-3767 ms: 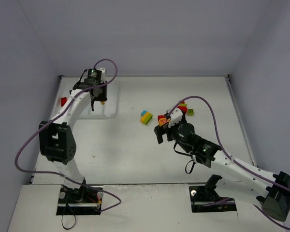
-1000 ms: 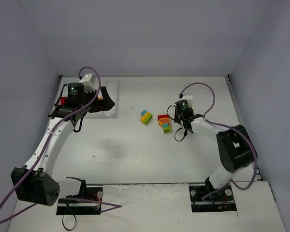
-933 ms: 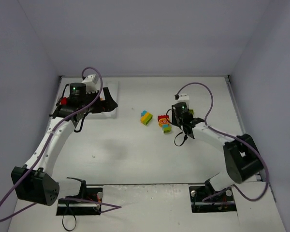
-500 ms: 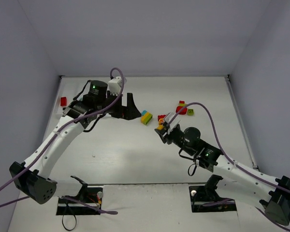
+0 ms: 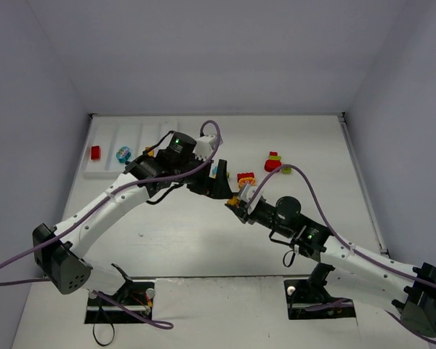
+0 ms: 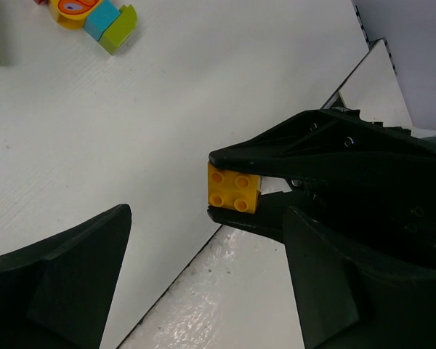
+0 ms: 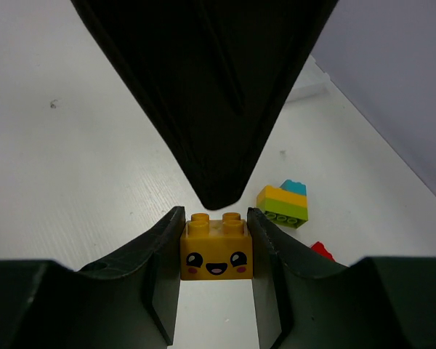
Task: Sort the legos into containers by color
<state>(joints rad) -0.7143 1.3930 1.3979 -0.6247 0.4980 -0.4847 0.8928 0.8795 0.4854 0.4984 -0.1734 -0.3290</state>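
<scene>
Since a moment ago the left arm has swung away from the tray to the middle of the table, and the right arm has drawn a little nearer to meet it. Now the left gripper is released: its two black fingers stand wide apart with nothing between them. In the right wrist view one of its finger tips hangs just above the yellow brick; I cannot tell if it touches. The right gripper is clenched on this brick, one finger on each side face, with the studs up and the smiling face toward its wrist camera.

Other legos lie just behind the two grippers: a red, yellow and green clump, a yellow, green and cyan clump, and farther right a red and green pair. The tray sits at the far left corner with a red brick in its outer left compartment and a cyan brick in the next one.

Toward the near edge and toward the left, the table top is open white surface. It is matt, with a few small dark specks. A narrow border strip runs along the right edge. Pale lavender-grey walls close the left, far and right sides.
</scene>
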